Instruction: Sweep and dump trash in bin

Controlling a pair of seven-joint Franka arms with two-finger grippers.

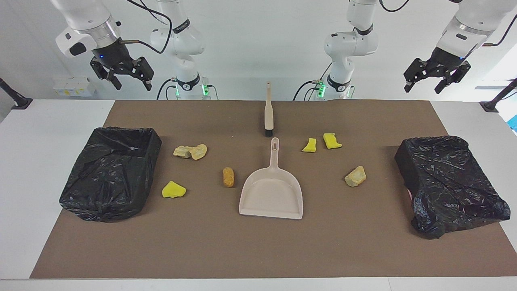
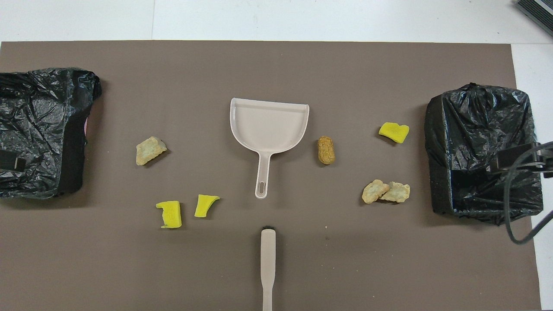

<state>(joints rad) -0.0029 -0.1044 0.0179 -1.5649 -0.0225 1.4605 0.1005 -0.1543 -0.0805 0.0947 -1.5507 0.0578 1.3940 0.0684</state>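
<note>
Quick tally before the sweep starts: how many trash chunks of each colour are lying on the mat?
Bright yellow chunks: 3
Pale tan chunks: 3
Orange-brown oval: 1
Total: 7, all on the brown mat, none in the dustpan.

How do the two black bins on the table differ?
The bin at the right arm's end stands upright with its liner open, showing a hollow inside. The bin at the left arm's end is slumped, its bag crumpled over the top and no opening visible, with a bit of pink showing at its edge. Both are lined with black plastic and sit on the brown mat.
</note>
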